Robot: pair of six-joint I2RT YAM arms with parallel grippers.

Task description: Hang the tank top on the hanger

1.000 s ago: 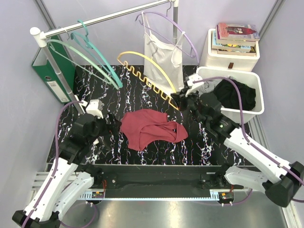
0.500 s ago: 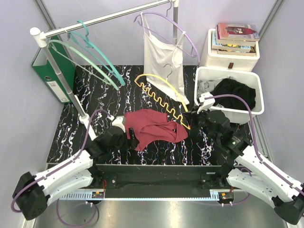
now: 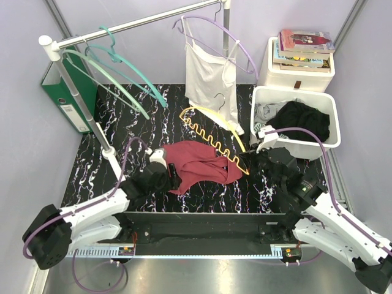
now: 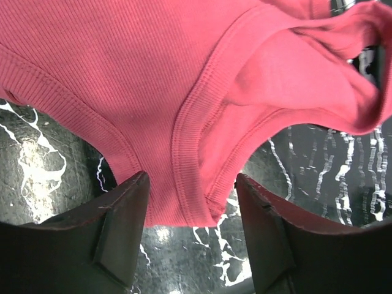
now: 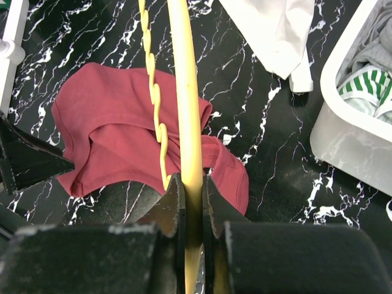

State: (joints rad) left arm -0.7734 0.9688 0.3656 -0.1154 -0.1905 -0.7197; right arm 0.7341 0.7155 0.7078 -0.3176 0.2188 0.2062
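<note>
The maroon tank top (image 3: 196,164) lies crumpled on the black marble table (image 3: 122,131). My left gripper (image 3: 173,176) is open at its near left edge. In the left wrist view its fingers (image 4: 116,226) stand either side of a ribbed strap end of the tank top (image 4: 184,98), just above the table. My right gripper (image 3: 245,161) is shut on the arched bar of the yellow hanger (image 3: 211,130). It holds the hanger low over the tank top's right side. In the right wrist view the hanger (image 5: 187,92) runs forward from my gripper (image 5: 192,184) over the tank top (image 5: 110,122).
A white camisole (image 3: 211,76) hangs on a lilac hanger from the rail (image 3: 141,23), with teal hangers (image 3: 122,73) to the left. A white bin (image 3: 327,144) with a black garment (image 3: 303,119) stands at right, books (image 3: 305,46) behind it. A green binder (image 3: 61,92) stands at left.
My left gripper moved right, up to the tank top's edge. My right gripper drew back towards the near edge, bringing the hanger lower and over the tank top.
</note>
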